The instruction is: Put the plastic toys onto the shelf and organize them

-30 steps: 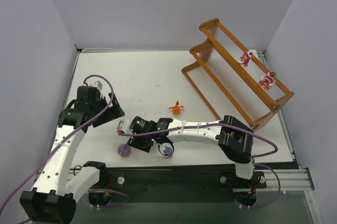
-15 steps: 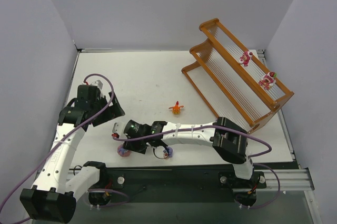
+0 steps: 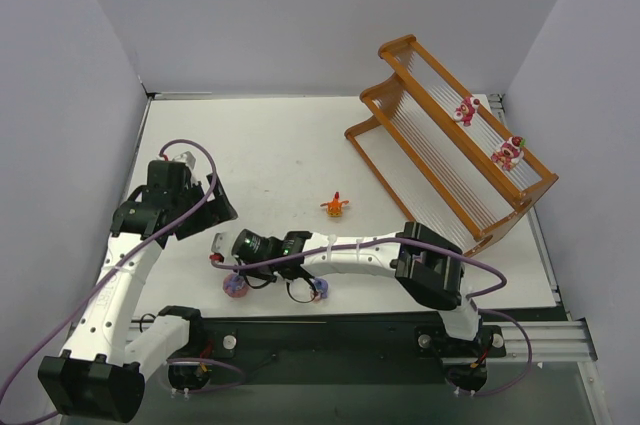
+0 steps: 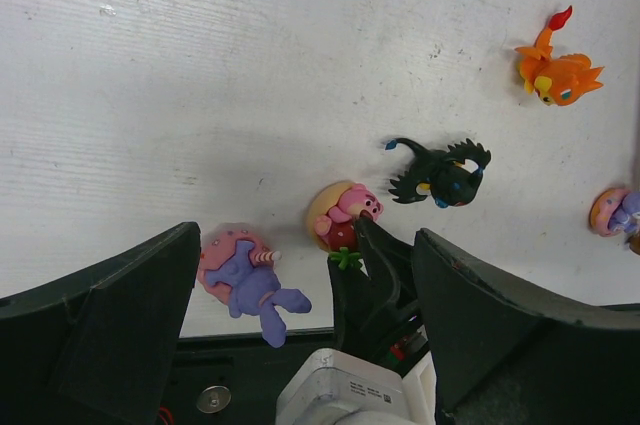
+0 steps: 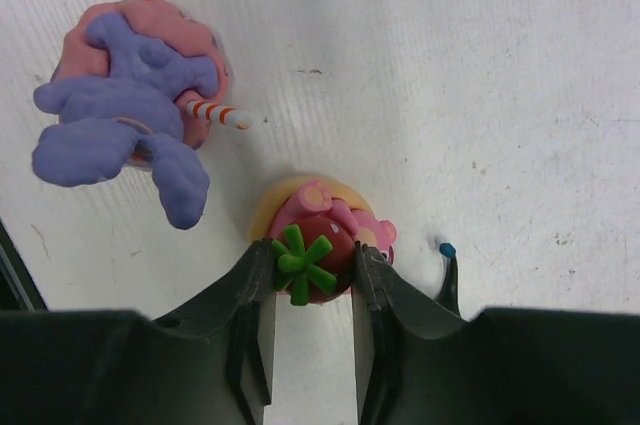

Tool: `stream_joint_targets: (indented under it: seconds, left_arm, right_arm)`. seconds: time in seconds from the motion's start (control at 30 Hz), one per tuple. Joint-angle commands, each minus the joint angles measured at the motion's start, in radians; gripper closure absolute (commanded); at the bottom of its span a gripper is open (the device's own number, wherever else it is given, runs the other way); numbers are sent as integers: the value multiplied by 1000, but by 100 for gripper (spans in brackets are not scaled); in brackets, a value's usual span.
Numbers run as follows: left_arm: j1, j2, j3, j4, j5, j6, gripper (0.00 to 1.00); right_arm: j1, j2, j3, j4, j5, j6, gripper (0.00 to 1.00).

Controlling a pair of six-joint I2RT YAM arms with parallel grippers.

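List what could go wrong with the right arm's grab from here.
1. The right end effector pinches the pink bear toy only at its strawberry, near the tips, so it may slip out on lifting.
2. The black winged toy lies close beside it and could get knocked.

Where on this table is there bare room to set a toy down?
Free: the table stretch beyond the orange toy, left of the shelf. Crowded: the near edge, where the right gripper grips the pink toy beside the purple toy.
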Motion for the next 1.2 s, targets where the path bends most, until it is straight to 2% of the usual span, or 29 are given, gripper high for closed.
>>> stream_joint_targets:
  seconds: [0.0,0.17,0.43,0.73,1.17]
  left_arm:
    - [7,3,52,14,7,17,3]
    - [7,1,46,25,11,16,3]
    - [7,10,35,49,41,16,3]
    - [7,26,40,65,59,17,3]
    - [7,32,11,105,76,-7,3]
  right_arm:
    - [2,-36,30,-45,41,16,100]
    - [-24,-108,110,-128,83,27,100]
    - [-194,-238,300,-272,136,-48,100]
    - [-391,-303,401,-283,140,-122,100]
    - [-670,-263,633,-280,196,-272,100]
